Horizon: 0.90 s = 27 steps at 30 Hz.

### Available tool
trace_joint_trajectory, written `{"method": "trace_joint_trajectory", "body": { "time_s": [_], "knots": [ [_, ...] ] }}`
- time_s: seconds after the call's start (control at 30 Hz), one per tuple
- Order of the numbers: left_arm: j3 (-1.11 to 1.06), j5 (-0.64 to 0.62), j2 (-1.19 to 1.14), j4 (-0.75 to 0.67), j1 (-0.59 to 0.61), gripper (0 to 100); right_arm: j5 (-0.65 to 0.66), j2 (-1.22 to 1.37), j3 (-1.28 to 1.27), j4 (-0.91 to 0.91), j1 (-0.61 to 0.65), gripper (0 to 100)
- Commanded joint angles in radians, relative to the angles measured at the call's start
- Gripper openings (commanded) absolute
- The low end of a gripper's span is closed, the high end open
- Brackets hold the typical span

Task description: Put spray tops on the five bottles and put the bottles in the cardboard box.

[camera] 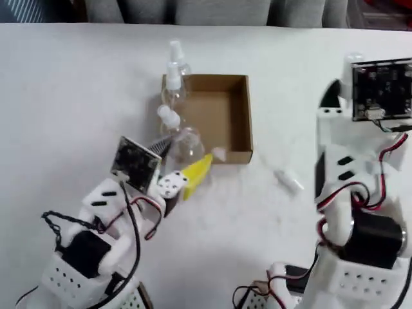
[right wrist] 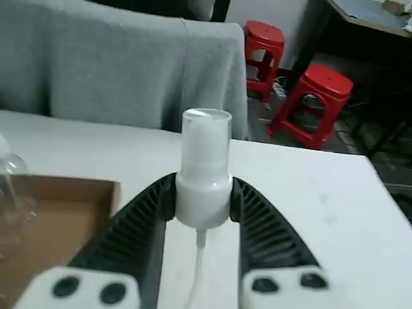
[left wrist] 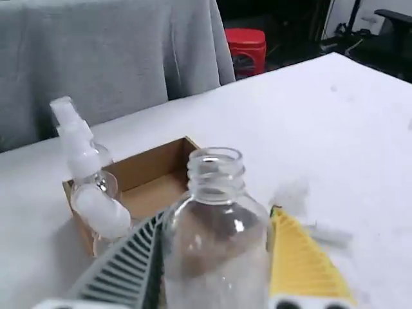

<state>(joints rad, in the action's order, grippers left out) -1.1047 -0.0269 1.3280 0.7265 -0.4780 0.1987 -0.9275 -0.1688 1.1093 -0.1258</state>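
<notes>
A clear bottle point(left wrist: 215, 251) with a bare neck stands upright between the grey and yellow fingers of my left gripper point(left wrist: 219, 215), which is shut on it. From above, that bottle point(camera: 185, 143) is at the front left corner of the cardboard box point(camera: 237, 122). Three capped bottles stand along the box's left wall. My right gripper point(right wrist: 203, 185) is shut on a white spray top point(right wrist: 205, 161), its tube hanging down, held above the table to the right of the box.
A small white cap point(camera: 288, 179) lies on the table to the right of the box, and a white bit point(camera: 219, 153) sits by its front wall. The right arm point(camera: 360, 193) stands at the table's right side. Grey cloth hangs behind the far edge.
</notes>
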Motion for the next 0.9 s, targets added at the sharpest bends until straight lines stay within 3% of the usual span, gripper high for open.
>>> {"method": "trace_joint_trajectory", "body": {
  "time_s": [0.0, 0.23, 0.43, 0.57, 0.87],
  "knots": [
    [-0.044, -0.012, 0.016, -0.034, -0.053, 2, -0.143, -0.061, 0.009, -0.025, 0.093, 3.7],
    [-0.112, -0.012, 0.036, -0.032, -0.053, 2, -0.150, -0.105, 0.008, -0.208, 0.309, 3.7],
    [-0.226, -0.014, 0.305, -0.025, -0.048, 2, -0.143, -0.071, -0.034, -0.461, 0.461, 3.7],
    [-0.342, -0.014, 0.513, 0.000, -0.048, 2, -0.143, -0.059, -0.081, -0.486, 0.533, 3.7],
    [-0.345, -0.012, 0.493, -0.008, 0.015, 2, -0.141, -0.065, -0.196, -0.486, 0.673, 3.7]
  ]
}}
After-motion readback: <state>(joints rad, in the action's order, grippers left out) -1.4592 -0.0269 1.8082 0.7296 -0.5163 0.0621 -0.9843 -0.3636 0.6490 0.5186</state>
